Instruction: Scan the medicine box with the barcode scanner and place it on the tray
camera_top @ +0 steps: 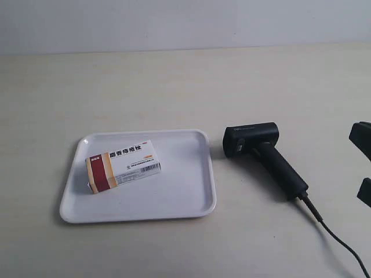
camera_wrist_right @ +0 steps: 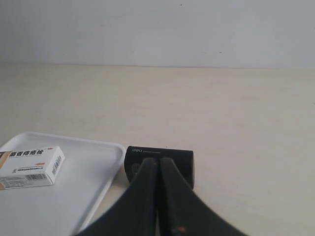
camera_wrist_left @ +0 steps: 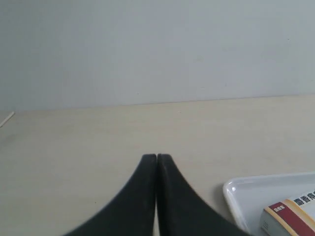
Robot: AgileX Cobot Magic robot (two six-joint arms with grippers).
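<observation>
The medicine box (camera_top: 123,165) is seen lying flat inside the tray (camera_top: 185,200), toward one side. The barcode scanner (camera_top: 265,157) is laid on the worktop (camera_top: 174,87) just beside the tray. The left gripper (camera_wrist_left: 156,158) and right gripper (camera_wrist_right: 158,161) are both pressed together, nothing held.

White medicine box (camera_top: 123,165) flat in white tray (camera_top: 191,202), black barcode scanner (camera_top: 265,156) lying just beside
</observation>
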